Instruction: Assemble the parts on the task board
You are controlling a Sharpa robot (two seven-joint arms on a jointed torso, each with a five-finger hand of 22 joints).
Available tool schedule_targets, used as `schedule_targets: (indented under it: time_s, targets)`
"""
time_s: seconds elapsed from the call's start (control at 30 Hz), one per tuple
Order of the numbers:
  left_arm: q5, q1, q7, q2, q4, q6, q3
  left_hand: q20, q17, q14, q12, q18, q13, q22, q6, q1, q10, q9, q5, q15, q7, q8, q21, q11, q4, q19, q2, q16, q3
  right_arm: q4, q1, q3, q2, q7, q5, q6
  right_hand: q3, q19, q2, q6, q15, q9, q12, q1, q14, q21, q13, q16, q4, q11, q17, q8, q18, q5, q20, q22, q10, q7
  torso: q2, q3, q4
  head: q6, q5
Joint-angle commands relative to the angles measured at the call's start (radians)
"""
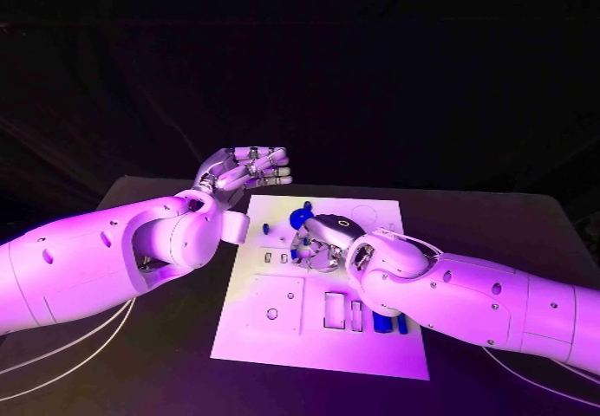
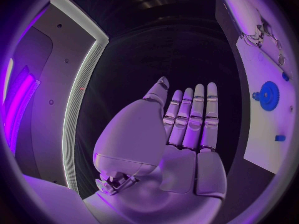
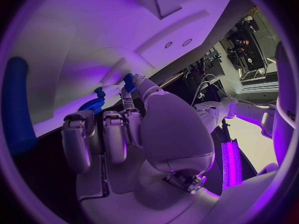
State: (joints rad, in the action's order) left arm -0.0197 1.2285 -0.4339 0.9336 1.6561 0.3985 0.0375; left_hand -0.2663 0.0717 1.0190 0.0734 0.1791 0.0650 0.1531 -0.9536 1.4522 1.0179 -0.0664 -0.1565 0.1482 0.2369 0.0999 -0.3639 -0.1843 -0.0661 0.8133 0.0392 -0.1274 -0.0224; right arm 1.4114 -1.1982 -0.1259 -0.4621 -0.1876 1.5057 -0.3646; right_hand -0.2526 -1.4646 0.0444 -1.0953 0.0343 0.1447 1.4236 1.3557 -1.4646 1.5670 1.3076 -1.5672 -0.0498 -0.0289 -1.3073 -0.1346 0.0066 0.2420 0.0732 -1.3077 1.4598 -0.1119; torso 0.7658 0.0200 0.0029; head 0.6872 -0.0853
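The white task board (image 1: pixel 313 342) lies mid-table. A blue gear (image 1: pixel 300 217) stands at its far end, also seen as the gear (image 2: pixel 269 93) and the gear (image 3: pixel 93 104). My right hand (image 1: pixel 328 244) hovers low over the board just in front of the gear, fingers curled; its thumb and a finger pinch a small blue part (image 3: pixel 129 78). My left hand (image 1: pixel 244 173) is raised off the board's far left corner; this hand (image 2: pixel 181 129) is flat with straight fingers, holding nothing. A blue peg (image 3: pixel 15 104) lies on the board close to the right wrist.
Blue pegs (image 1: pixel 382 322) lie by the board's right edge beneath my right forearm. Small blue pieces (image 2: pixel 280 138) sit on the board (image 2: pixel 271 124). Recessed slots (image 1: pixel 335 309) and a square plate (image 1: pixel 275 305) mark the near half. Black table (image 1: pixel 150 364) surrounds the board.
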Motion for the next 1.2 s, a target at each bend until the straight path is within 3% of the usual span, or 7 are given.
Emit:
schedule_targets:
  time_s: [0.03, 1.2]
  targets:
    - [-0.001, 0.001, -0.005, -0.001, 0.003, -0.018, 0.001, -0.003, 0.0, 0.008, -0.006, 0.004, 0.001, -0.001, -0.006, -0.005, 0.003, 0.0, -0.001, -0.001, 0.003, -0.004, -0.003, -0.002, 0.002, -0.004, 0.001, 0.007, -0.004, -0.007, 0.005, -0.003, 0.002, -0.015, 0.024, 0.015, -0.009, -0.106, -0.008, -0.011, 0.008, 0.003, 0.003, 0.005, -0.106, 0.004, 0.134, -0.004, 0.0, 0.004, -0.263, -0.007, -0.007, 0.005, -0.006, -0.263, 0.007, 0.007, 0.0, 0.0005, -0.0004, -0.004, -0.001]
    - [-0.001, 0.001, -0.004, -0.001, 0.0, -0.017, 0.001, -0.003, 0.0, 0.009, -0.007, 0.004, 0.0, -0.002, -0.006, -0.006, 0.003, 0.0, 0.0, -0.001, 0.003, -0.006, -0.003, -0.003, 0.003, -0.004, 0.001, 0.009, -0.006, -0.002, 0.009, -0.004, 0.01, -0.037, 0.011, 0.077, -0.005, -0.106, -0.003, -0.013, 0.007, 0.005, 0.003, -0.007, -0.106, 0.004, 0.134, -0.004, -0.003, 0.003, -0.263, -0.008, -0.007, 0.0, -0.007, -0.263, 0.007, 0.006, 0.0, -0.0002, -0.0005, -0.005, 0.003]
